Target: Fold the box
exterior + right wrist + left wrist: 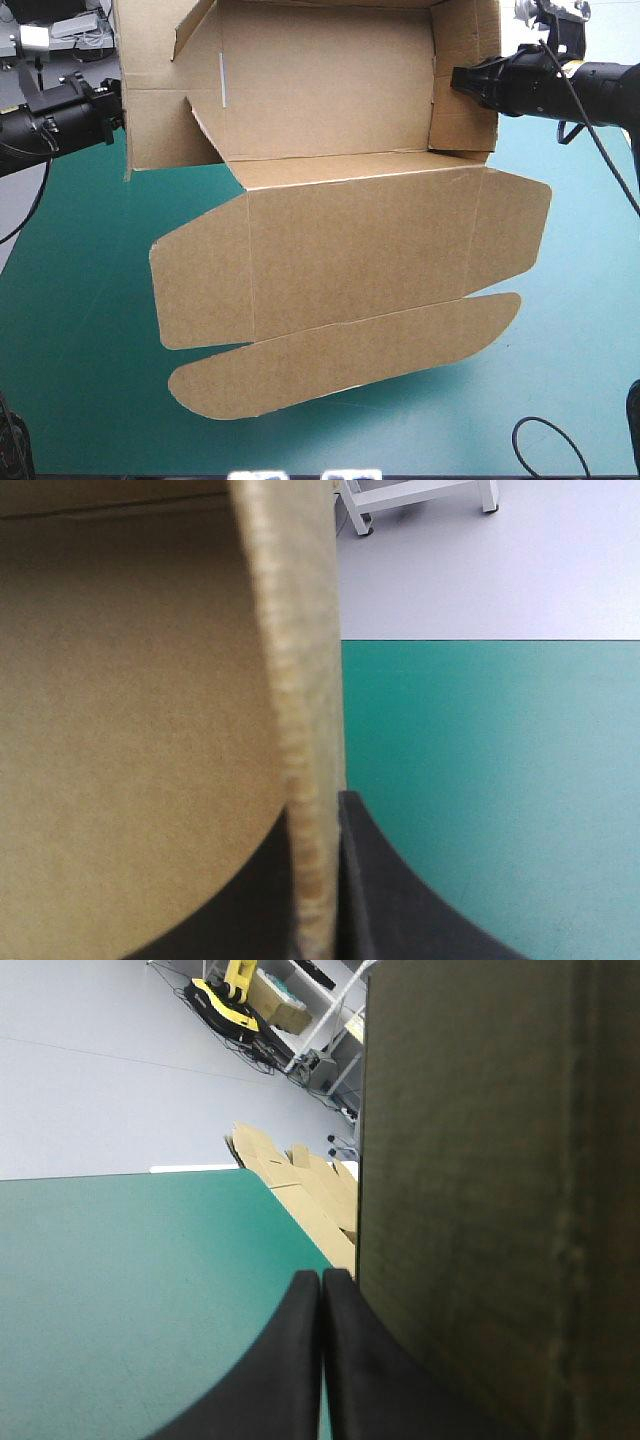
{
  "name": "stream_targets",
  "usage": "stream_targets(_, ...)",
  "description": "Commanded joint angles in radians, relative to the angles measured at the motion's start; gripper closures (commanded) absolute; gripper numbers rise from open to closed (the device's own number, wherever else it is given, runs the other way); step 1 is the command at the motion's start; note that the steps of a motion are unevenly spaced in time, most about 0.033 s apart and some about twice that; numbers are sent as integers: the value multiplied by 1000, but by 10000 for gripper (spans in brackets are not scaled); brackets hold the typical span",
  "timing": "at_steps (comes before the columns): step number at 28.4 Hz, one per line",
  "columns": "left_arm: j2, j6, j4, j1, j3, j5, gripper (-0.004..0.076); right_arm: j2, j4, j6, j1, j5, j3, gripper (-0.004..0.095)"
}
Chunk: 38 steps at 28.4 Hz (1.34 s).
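The brown box (330, 90) stands at the far side of the table with its side walls raised. Its lid (350, 260) lies flat toward the front, ending in a long rounded flap (340, 360). My right gripper (458, 80) is shut on the box's right wall. In the right wrist view that wall's edge (300, 680) runs between the black fingers (380, 880). My left gripper (118, 105) is at the outside of the left wall. In the left wrist view its fingertips (322, 1278) meet in a point, and the wall (480, 1160) stands beside them, not between them.
The teal-green table (80, 380) shows bare cover to the left, right and front of the lid. In the left wrist view, more flat brown board (300, 1185) lies in a stack beyond the table's edge.
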<state>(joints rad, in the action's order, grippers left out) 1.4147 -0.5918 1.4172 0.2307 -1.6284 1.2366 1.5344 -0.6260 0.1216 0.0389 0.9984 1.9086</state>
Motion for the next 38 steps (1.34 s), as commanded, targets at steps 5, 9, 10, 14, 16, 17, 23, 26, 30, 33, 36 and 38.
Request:
stream_targets(5,-35,-3,86,-59,-25,54,733,-36,21,-37,-1,-81,26,920)
stream_targets(9,-35,-3,84,-93,-25,54,733,-36,21,-31,-1,-85,26,920)
stream_targets(10,-35,-3,81,-99,-25,54,733,-36,21,-28,-1,-85,26,920)
stream_targets(14,-35,-3,80,-118,-25,54,733,-36,21,-28,8,-83,26,920)
stream_targets(16,-35,-3,84,-120,-25,54,733,-36,27,-23,22,-83,26,920)
stream_targets(17,-35,-3,85,-123,-25,54,733,-36,31,-20,32,-85,26,920)
stream_targets(23,-35,0,82,-186,-25,54,733,-12,92,-32,72,-95,26,920)
stream_targets(26,-35,-12,54,-215,-25,49,733,5,90,-36,80,-95,26,920)
stream_targets(30,-35,-24,-27,-222,-25,39,732,13,92,-36,90,-98,26,920)
stream_targets(33,-35,-22,-28,-222,-25,44,727,24,98,-36,90,-107,26,920)
stream_targets(36,-35,-22,-32,-222,-25,52,674,38,108,-36,90,-110,26,920)
stream_targets(38,-35,-22,-37,-222,-25,52,592,53,106,-36,90,-110,26,920)
